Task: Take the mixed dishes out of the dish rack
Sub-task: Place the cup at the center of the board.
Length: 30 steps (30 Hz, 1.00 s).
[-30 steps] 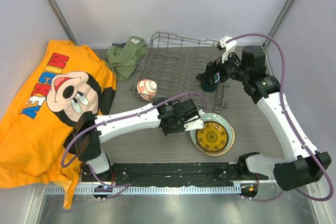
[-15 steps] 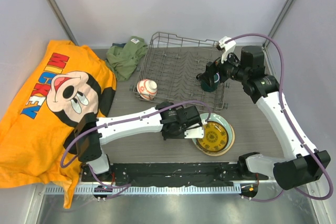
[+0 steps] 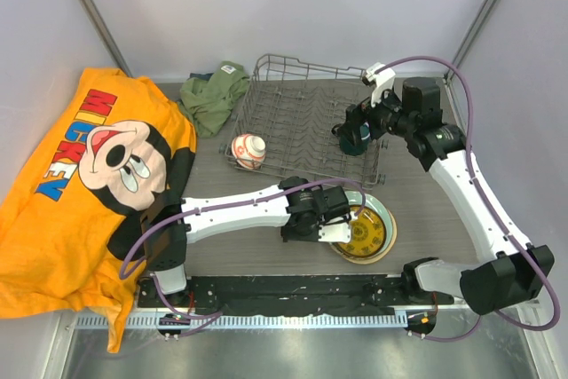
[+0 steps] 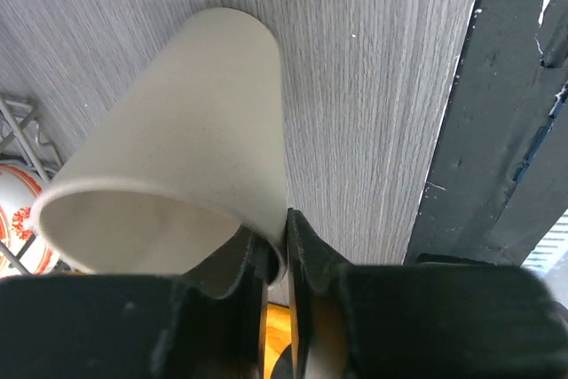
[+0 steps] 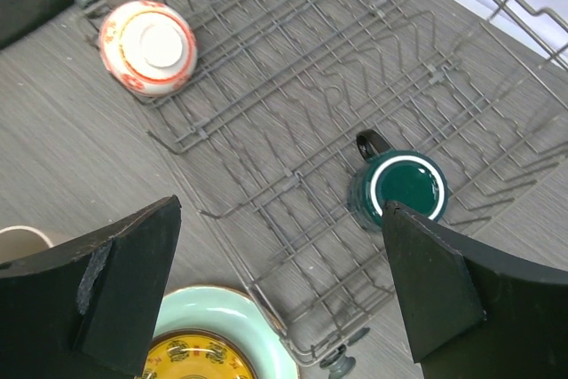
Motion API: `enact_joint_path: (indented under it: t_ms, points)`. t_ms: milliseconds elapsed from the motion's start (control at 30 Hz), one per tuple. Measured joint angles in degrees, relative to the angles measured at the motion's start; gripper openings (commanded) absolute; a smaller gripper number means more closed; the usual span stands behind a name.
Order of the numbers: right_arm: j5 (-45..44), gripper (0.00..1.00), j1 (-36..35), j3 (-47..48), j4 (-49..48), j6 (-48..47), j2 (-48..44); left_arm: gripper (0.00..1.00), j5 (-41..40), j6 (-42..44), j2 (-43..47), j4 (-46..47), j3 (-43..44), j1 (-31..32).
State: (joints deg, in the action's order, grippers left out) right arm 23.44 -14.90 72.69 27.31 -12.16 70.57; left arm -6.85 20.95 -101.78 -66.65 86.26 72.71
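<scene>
Cup held over the counter [image 3: 244, 250], mug waiting in the rack.

From above, the left pincer [image 3: 337, 228] sits low beside the small yellow patterned plate [image 3: 364, 232], which is stacked on the pale green plate [image 3: 384, 213]. The right pincer [image 3: 358, 127] hovers over the dark teal mug [image 3: 355, 141], upside down in the dish rack [image 3: 293, 108]. The left wrist view shows jaws pressed together on the rim of the tilted beige cup [image 4: 195, 130]; I'd say it wants setting down, then letting go. The right wrist view shows that pincer spread wide above the mug, so it needs to drop and close.

Orange T-shirt [image 3: 53, 219]: "MICKEY", big coloured letters, left of face.
</scene>
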Motion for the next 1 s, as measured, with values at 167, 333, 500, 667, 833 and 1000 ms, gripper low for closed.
enact_joint_path:
  t_ms: [167, 333, 500, 667, 833, 1000]
  points:
    - [-3.2, 1.00, 0.0, 0.0, 0.2, -1.2, 2.7, 0.41, 0.0, 0.5, 0.0, -0.2, 0.2, 0.0]
    - [-7.6, 1.00, 0.0, 0.0, 0.3, -2.9, 6.1, 0.55, -0.1, 0.6, 0.0, -0.2, 0.2, 0.0]
    - [-11.1, 1.00, 0.0, 0.2, 0.6, -5.3, 8.8, 0.61, -0.3, 0.7, 0.0, -0.1, 0.2, 0.0]
    - [-13.5, 1.00, 0.0, 2.0, 0.7, -7.8, 12.3, 0.66, -1.1, 0.8, 0.3, 0.1, 0.2, 0.0]
    - [-14.3, 1.00, 0.0, 3.4, 1.1, -9.8, 14.3, 0.69, -2.3, 0.9, 1.1, 0.5, 0.2, 0.0]
    - [-14.4, 1.00, 0.0, 5.3, 1.8, -12.2, 16.0, 0.72, -3.9, 0.9, 2.7, 1.0, 0.4, 0.0]
